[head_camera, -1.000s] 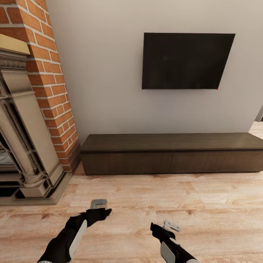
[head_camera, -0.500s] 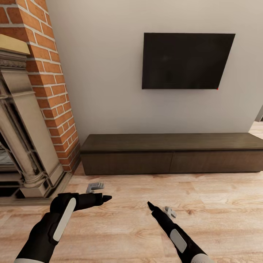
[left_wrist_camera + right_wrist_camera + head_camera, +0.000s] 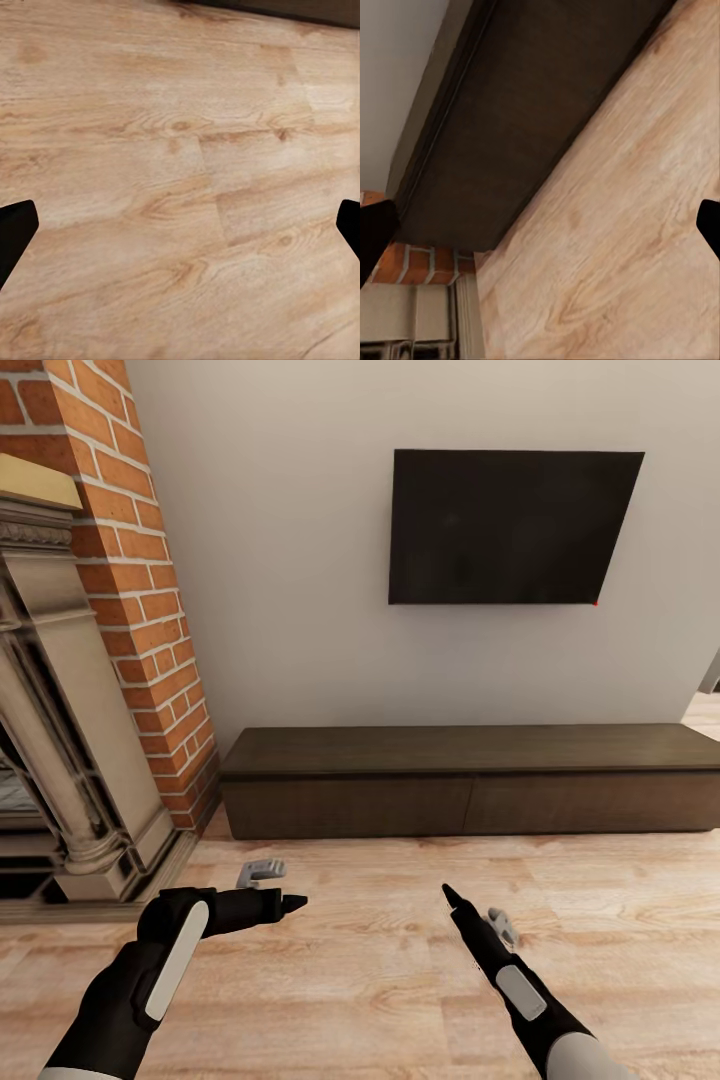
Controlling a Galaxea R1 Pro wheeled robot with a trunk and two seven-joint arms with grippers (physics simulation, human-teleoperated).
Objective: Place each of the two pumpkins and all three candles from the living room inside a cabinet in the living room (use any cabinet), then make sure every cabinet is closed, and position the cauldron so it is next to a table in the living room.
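Living room corner: pale oak-look plank floor [image 3: 400, 960], plain off-white wall [image 3: 290, 560], a black flat-screen TV [image 3: 515, 527] mounted on it, and a red brick chimney with a carved stone fireplace surround [image 3: 70, 690] off to the robot's left.

Task thing in sight is the long, low, dark brown wooden cabinet [image 3: 470, 780], sitting on the floor against the wall right under the TV. Both handle-less fronts look flush, so I'd call it closed for now. With no knobs to grab, my guess is you'd have to hook a fingertip over the top edge of a front, or into the thin seam in the middle, and pull straight out. It's stiff wood, so it won't give, but the smooth face probably means easy slipping.

Both arms are held out low over the floor, well short of the cabinet. The left gripper [image 3: 283, 901] points across toward the middle; the right gripper [image 3: 452, 898] angles up toward the cabinet's left half. In both wrist views the dark fingertips sit at opposite edges with bare floor or cabinet between them, so both are spread wide and carrying nothing.
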